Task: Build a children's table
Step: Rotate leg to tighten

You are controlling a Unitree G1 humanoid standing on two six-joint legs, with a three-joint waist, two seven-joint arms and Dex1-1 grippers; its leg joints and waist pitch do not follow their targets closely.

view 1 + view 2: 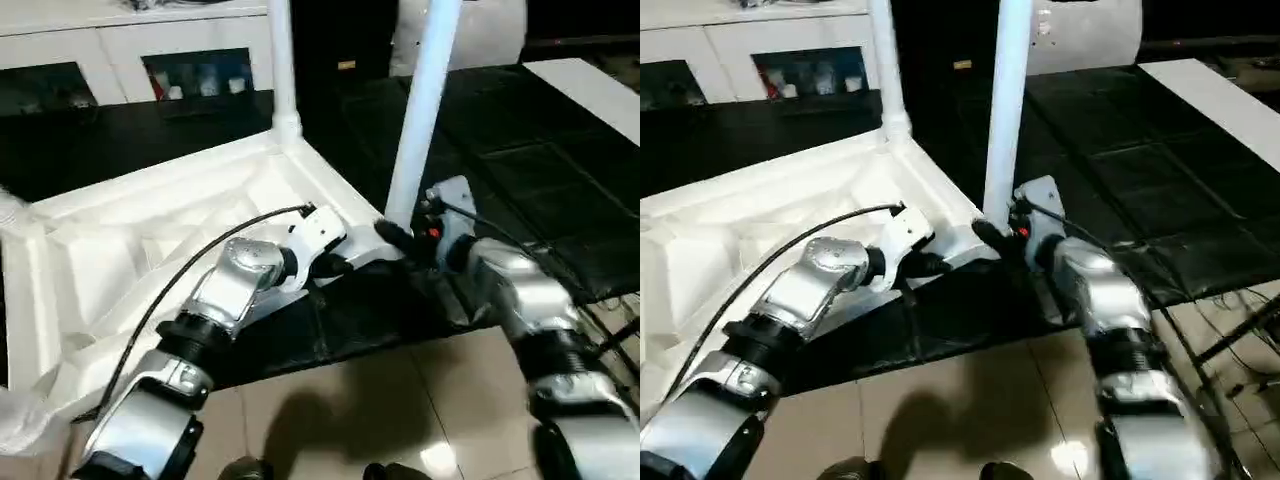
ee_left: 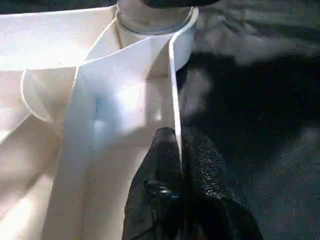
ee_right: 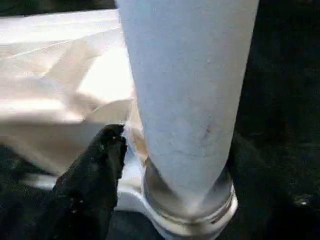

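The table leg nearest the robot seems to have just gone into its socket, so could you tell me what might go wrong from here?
1. The near leg leans slightly in its corner socket; it may not be fully seated and could tip out.
2. The left gripper pinches only the tabletop's thin rim, so the tabletop might slip or shift.
3. The right gripper sits close beside the leg and could nudge it when withdrawing.
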